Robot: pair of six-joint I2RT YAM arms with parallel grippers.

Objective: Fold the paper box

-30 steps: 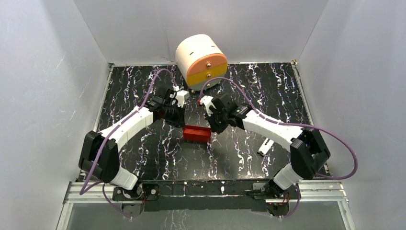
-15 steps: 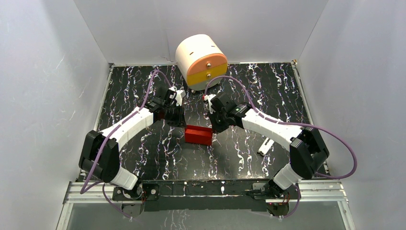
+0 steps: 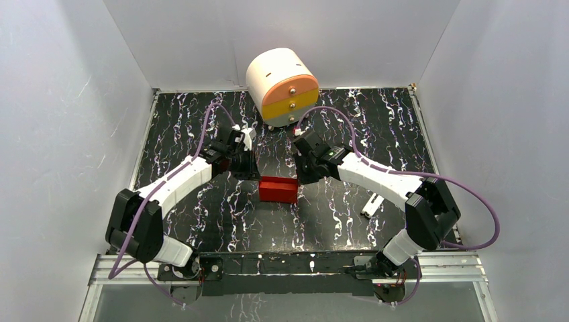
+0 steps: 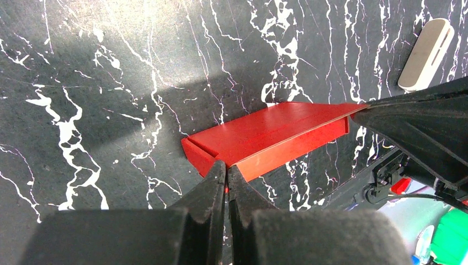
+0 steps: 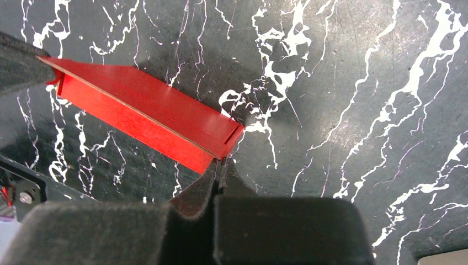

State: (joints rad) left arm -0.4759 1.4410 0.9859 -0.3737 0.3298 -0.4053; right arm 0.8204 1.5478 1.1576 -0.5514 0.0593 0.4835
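Observation:
The paper box (image 3: 278,189) is a small bright red flat rectangular box held up above the black marbled table (image 3: 201,127), between the two grippers. My left gripper (image 3: 255,176) is at its left end. In the left wrist view the gripper (image 4: 226,169) is shut, and its tips touch the near corner of the box (image 4: 265,135). My right gripper (image 3: 299,180) is at the right end. In the right wrist view that gripper (image 5: 219,164) is also shut, its tips against the corner of the box (image 5: 149,113). Both grippers hold the box.
A round white, orange and yellow drawer unit (image 3: 282,86) stands at the back centre. A small white oblong object (image 3: 372,204) lies on the table to the right of the box, near the right arm's elbow. White walls enclose three sides.
The left gripper has gone from slightly open to shut. Both wrists have tipped. The box has barely moved.

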